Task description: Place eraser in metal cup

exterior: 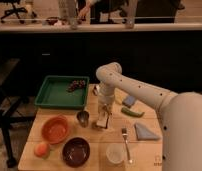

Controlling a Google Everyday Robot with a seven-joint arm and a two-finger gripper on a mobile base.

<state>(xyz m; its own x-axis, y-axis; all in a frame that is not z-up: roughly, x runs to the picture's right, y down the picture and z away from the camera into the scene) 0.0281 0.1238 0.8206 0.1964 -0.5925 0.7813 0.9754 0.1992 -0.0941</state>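
Eraser (101, 122) is what you are looking for at the middle of the bench (98, 141): a pale tan block just to the picture's right of the metal cup (83, 118), close beside it but outside it. Your claw (103, 118) hangs straight down from the white arm (139, 90) and sits right at the eraser. It is shut, but you cannot tell from this view whether it is clamped on the block.

The metal cup stands upright, just below the front edge of the green tray (56, 95), which holds a dark bunch of grapes (77, 85). An orange bowl (55, 129) lies to the picture's left of the cup. A dark maroon bowl (76, 150) and a small orange fruit (41, 149) sit nearer the front edge.

On the other side of the claw you have a white cup (115, 153), a silver fork (127, 146), a folded blue-grey cloth (145, 132), a green vegetable (132, 112) and a small blue-grey rectangle (129, 101).
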